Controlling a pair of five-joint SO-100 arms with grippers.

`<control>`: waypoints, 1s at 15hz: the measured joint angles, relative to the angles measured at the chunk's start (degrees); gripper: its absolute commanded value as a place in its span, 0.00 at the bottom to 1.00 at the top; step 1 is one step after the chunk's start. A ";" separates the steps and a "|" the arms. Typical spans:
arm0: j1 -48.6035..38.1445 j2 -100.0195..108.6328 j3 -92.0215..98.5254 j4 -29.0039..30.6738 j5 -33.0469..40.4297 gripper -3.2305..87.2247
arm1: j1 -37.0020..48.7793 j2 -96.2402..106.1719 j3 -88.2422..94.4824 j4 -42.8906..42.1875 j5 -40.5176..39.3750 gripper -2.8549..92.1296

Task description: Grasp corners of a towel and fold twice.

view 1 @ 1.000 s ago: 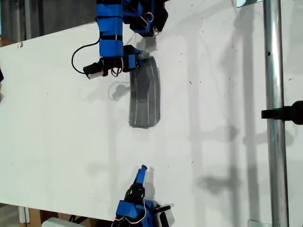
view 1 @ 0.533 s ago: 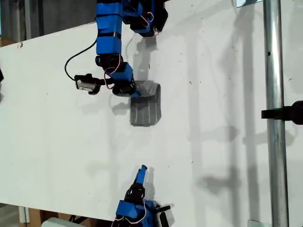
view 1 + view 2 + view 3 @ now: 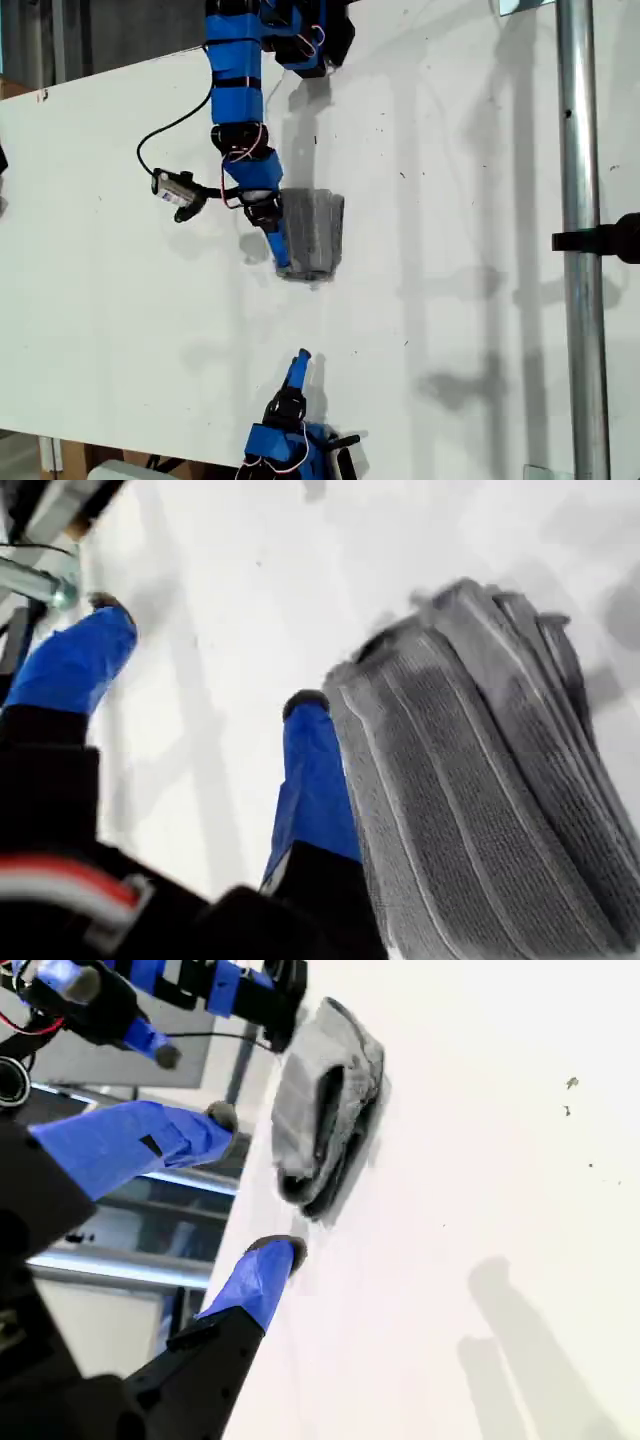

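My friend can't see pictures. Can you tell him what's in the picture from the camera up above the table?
A grey striped towel, folded into a small bundle, lies on a white table. A blue arm's end effector, my first gripper, rests at the bundle's edge toward the exterior view's left. My second gripper waits apart, near the bottom.

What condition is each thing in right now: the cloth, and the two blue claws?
Towel: folded into a small layered bundle, lying on the white table, not spread out.
First tool: open, one finger beside the towel's edge, not clamped on it.
Second tool: open, holding nothing, apart from the towel, at the bottom of the exterior view.
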 measured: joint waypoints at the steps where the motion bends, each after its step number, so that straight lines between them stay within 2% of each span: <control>1: 0.00 0.00 0.00 0.00 0.00 0.25 | 1.14 3.25 1.14 0.18 -0.97 0.23; 2: 0.00 0.00 0.00 0.00 0.00 0.25 | 2.81 7.47 2.72 2.99 -1.93 0.21; 3: 0.00 0.00 0.00 0.00 0.00 0.25 | 4.57 13.01 4.83 5.27 -2.64 0.09; 4: 0.00 0.00 0.26 0.00 0.00 0.23 | 6.15 20.39 8.09 8.96 -2.46 0.03; 7: 0.00 0.00 3.52 -1.76 -0.26 0.20 | 8.17 44.56 23.20 25.31 3.78 0.03; 10: 0.09 0.00 6.59 -3.69 -1.41 0.20 | 6.24 68.29 43.77 35.51 11.25 0.03; 12: 2.02 0.00 7.56 -5.36 -4.48 0.19 | 5.89 82.71 51.59 45.88 13.80 0.03; 13: 3.16 0.00 7.82 -5.54 -8.00 0.18 | 5.36 84.02 53.26 46.93 14.85 0.03; 14: 4.39 0.00 8.17 -5.54 -12.13 0.18 | 3.60 84.29 57.30 47.64 16.44 0.07; 15: 5.01 0.00 8.35 -4.57 -15.03 0.18 | 2.90 83.85 58.80 49.31 21.27 0.15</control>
